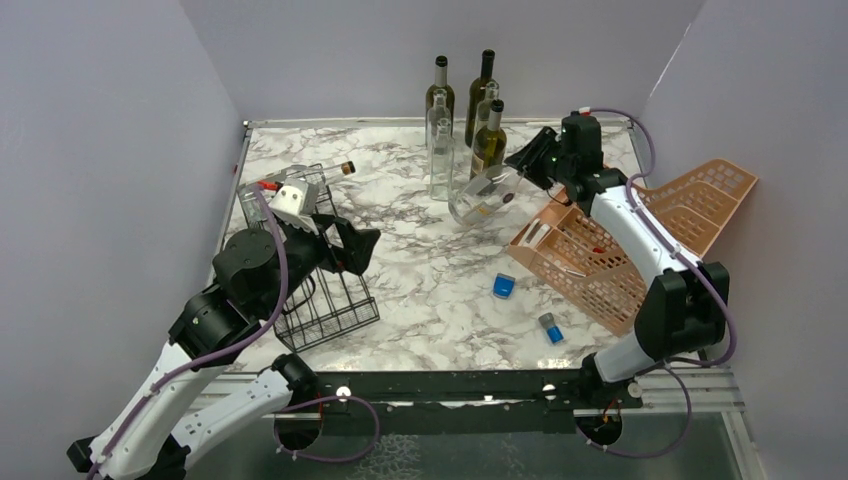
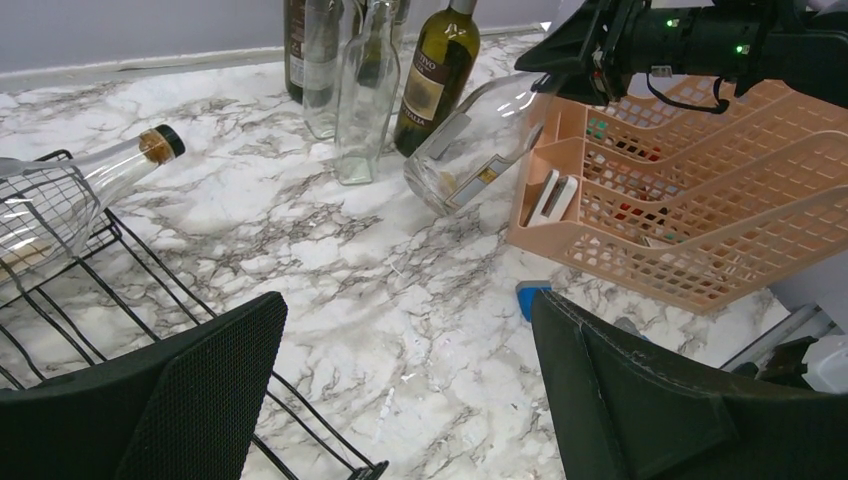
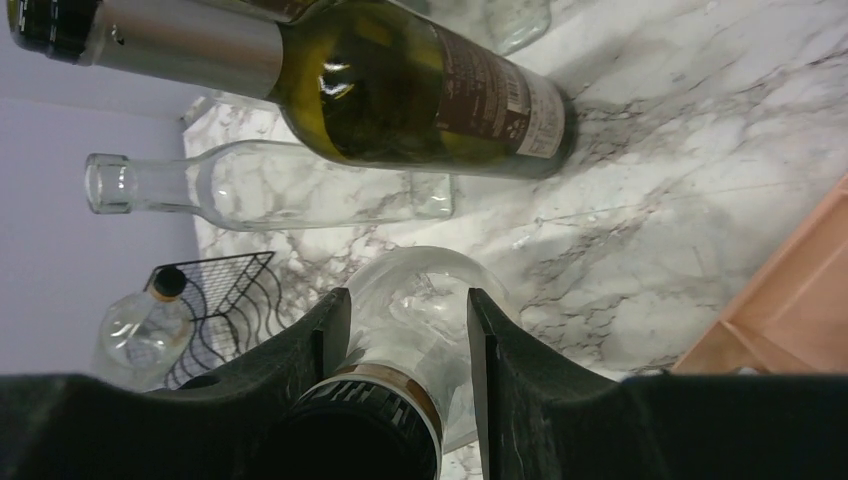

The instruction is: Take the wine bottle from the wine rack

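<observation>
From above, the rack point(image 1: 340, 305) stands at the desk's point(image 1: 430, 280) left. One clear bottle, the racked bottle point(image 1: 330, 172), lies in it, its corked neck poking out past the far end. A second clear bottle, the held bottle point(image 1: 480, 195), is off the rack at centre back, tilted beside the standing bottles point(image 1: 470, 110).

The right wrist view shows the grip up close. The right end effector point(image 3: 405, 330) is clamped on the held bottle point(image 3: 420, 300) at its neck, just below a dark, gold-banded cap, and a green bottle point(image 3: 400, 90) stands close beyond.

The left wrist view shows the held bottle's point(image 2: 470, 150) base low over the marble. Whether it touches, I cannot tell. That view also shows the left end effector point(image 2: 408, 310) with fingers wide apart and nothing between them, and the racked bottle point(image 2: 110, 175) to its left.

The left arm bends up over the rack, with its end effector point(image 1: 350, 245) pointing right. The right arm stretches to the back across the orange organizer point(image 1: 640, 230), and its end effector point(image 1: 525, 165) is turned left.
</observation>
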